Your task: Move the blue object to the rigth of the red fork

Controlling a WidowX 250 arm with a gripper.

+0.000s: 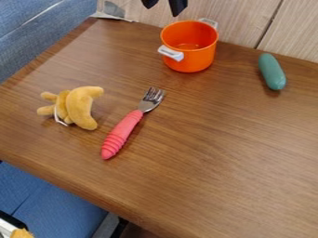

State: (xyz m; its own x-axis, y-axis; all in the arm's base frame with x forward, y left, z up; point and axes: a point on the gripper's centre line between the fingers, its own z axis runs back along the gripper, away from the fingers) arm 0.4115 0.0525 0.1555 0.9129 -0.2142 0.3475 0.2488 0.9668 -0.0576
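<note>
Two black fingertips of the gripper [164, 5] hang at the top edge, above and to the left of the orange pot; they stand apart, open, with nothing visible between them. The blue object seems to be the smooth blue-green, rounded oblong [272, 72] lying at the right rear of the table, well to the right of the gripper. A fork with a red ribbed handle [122, 133] lies left of centre, its metal tines pointing away toward the pot.
An orange pot [198, 61] with white handles stands at the back, between fork and oblong. A yellow plush toy [81, 108] lies left of the fork. Wooden panels rise behind the brown table [211, 153]; blue seats flank its left and front edges.
</note>
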